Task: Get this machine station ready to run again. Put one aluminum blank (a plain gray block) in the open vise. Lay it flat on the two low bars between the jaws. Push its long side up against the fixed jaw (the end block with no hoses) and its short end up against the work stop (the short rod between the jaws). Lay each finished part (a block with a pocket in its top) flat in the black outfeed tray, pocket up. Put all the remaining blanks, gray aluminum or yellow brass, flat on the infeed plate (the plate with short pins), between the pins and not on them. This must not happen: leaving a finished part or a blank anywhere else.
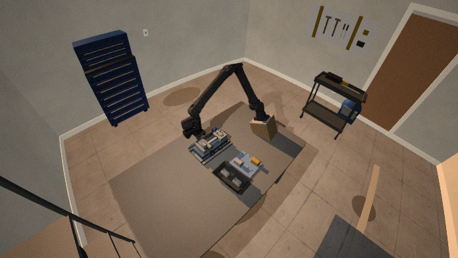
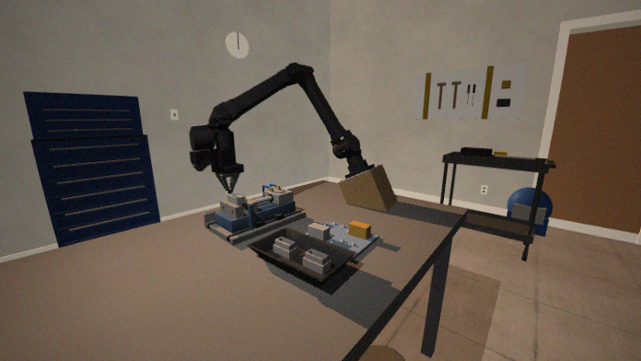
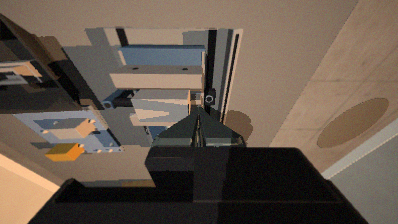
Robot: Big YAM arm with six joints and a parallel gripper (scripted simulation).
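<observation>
black parallel gripper [image 2: 228,188] — clenched, holding nothing | hovers above blue machine vise [image 2: 239,220] | plain gray aluminum block [image 3: 161,106] lies between jaws

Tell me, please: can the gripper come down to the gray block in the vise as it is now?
Probably yes. The gripper, shut and empty, hangs just above the gray block in the vise, with nothing between them. To grasp the block it must first open.

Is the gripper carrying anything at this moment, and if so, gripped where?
Nothing is held. The gripper is shut and empty, hovering just above the blank in the vise.
</observation>
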